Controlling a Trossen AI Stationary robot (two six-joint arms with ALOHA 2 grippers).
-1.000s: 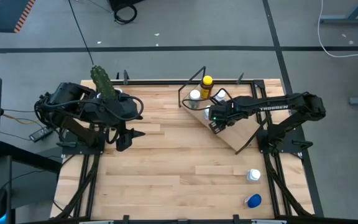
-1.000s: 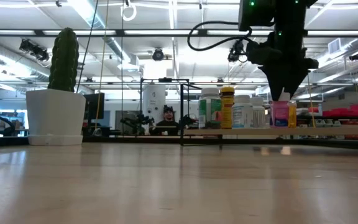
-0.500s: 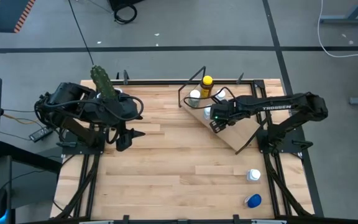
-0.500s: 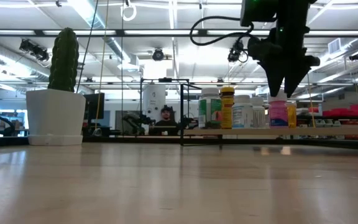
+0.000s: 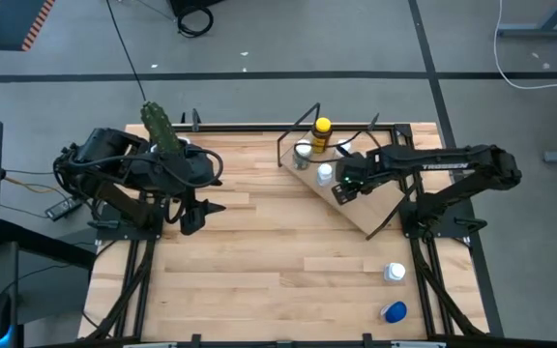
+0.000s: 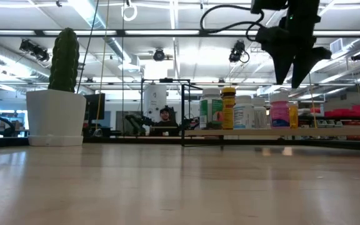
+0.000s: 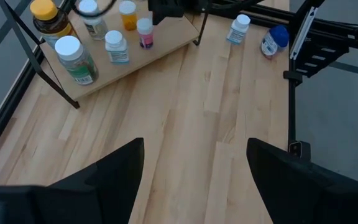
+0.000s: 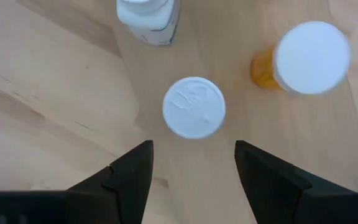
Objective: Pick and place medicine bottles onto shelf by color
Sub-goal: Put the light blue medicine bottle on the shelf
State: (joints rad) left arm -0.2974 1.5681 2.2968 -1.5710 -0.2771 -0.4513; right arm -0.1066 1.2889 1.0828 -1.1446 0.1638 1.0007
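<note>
Right tool (image 5: 340, 190) hangs w/ fingers part open, empty, above the angled light-wood shelf (image 5: 370, 217). Directly below it: small pink bottle w/ round white cap (image 8: 194, 107), upright on the shelf beside an orange white-capped bottle (image 8: 303, 60). Left tool (image 5: 204, 209) wide open over the worktop.

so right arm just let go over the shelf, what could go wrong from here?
1. The open right gripper hangs directly above the pink bottle with the white cap, with an orange bottle close beside; a sideways move at low height might topple them.
2. The light-wood shelf board is getting crowded at one end, so later placements there have little room.
3. The blue-capped bottle sits near the table's front edge and could roll off if nudged.
</note>
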